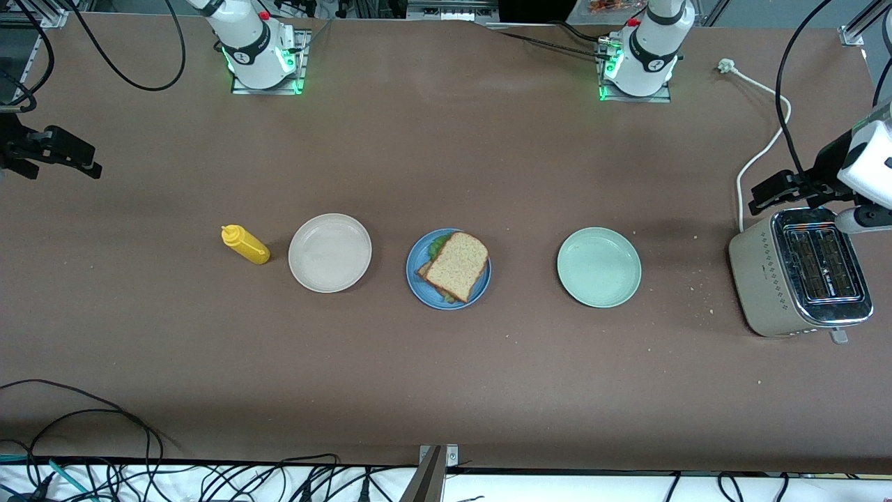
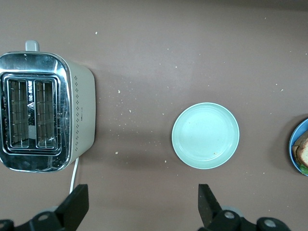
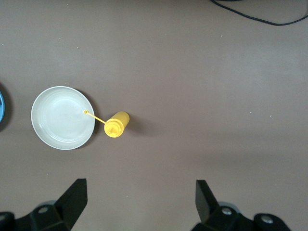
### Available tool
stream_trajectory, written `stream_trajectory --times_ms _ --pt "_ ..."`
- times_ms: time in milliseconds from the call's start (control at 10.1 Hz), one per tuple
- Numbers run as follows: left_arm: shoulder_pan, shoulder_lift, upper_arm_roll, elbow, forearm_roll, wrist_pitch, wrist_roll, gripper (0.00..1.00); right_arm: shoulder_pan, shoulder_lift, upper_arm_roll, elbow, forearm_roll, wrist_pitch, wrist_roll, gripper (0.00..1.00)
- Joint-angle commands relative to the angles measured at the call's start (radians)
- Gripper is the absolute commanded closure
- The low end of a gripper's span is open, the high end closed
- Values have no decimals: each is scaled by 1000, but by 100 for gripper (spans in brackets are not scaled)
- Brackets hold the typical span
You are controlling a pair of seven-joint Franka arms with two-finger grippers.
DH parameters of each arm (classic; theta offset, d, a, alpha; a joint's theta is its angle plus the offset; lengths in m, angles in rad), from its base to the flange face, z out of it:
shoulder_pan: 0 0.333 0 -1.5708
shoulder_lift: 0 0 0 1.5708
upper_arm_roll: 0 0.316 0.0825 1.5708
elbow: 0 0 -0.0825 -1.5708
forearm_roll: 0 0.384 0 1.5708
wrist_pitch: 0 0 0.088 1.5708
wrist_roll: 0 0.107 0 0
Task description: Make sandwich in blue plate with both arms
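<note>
The blue plate (image 1: 420, 284) sits at the middle of the table. On it lies the sandwich (image 1: 458, 265): a brown bread slice on top, green lettuce (image 1: 437, 245) showing at its edge, and a lower slice peeking out. My left gripper (image 1: 763, 195) hangs open and empty, high up near the toaster at the left arm's end; the left wrist view shows its fingers (image 2: 74, 207) wide apart over bare table. My right gripper (image 1: 83, 159) hangs open and empty at the right arm's end, with bare table between its fingers (image 3: 74, 199). The plate's rim (image 2: 293, 144) shows at the left wrist view's edge.
A beige plate (image 1: 329, 252) and a yellow squeeze bottle (image 1: 245, 245) lie toward the right arm's end. A mint-green plate (image 1: 598, 267) and a toaster (image 1: 801, 272) with its white cord (image 1: 759, 150) stand toward the left arm's end. Crumbs dot the table near the toaster.
</note>
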Motion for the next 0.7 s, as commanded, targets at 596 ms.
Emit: stream_trajectory --times_ms 596 --pt "6 -5 10 -23 -14 15 53 0 -1 -15 3 20 -6 -20 1 0"
